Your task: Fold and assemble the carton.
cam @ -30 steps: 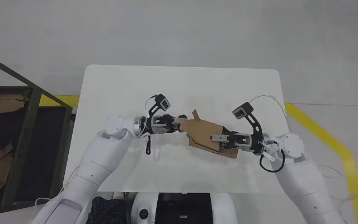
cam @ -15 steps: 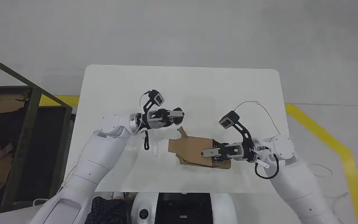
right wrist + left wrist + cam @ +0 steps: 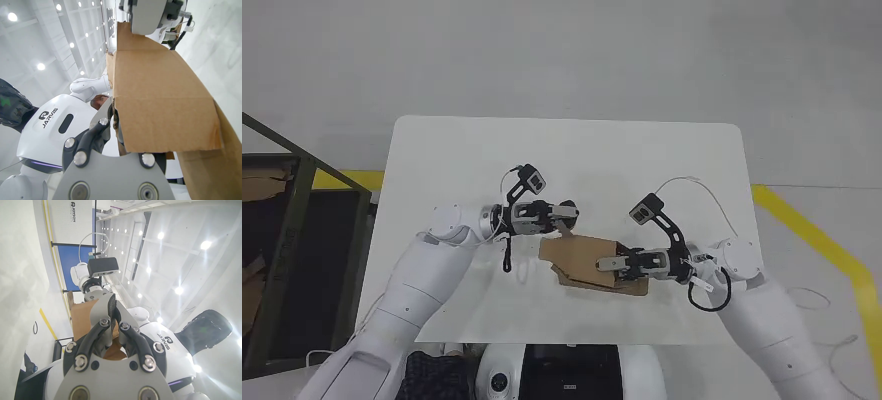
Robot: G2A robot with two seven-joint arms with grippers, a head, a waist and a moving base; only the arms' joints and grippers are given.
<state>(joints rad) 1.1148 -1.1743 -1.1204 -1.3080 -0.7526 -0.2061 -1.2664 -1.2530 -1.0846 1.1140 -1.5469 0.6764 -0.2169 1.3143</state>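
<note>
We start at the carton (image 3: 572,258), part-flattened, with the counter's (image 3: 662,170) near edge close by. The right gripper (image 3: 600,265) is clamped tight on the carton's right half. Beyond the carton, the left gripper (image 3: 569,211) sits at its raised far flap, fingers almost together. Whether they pinch it, we can't tell.
</note>
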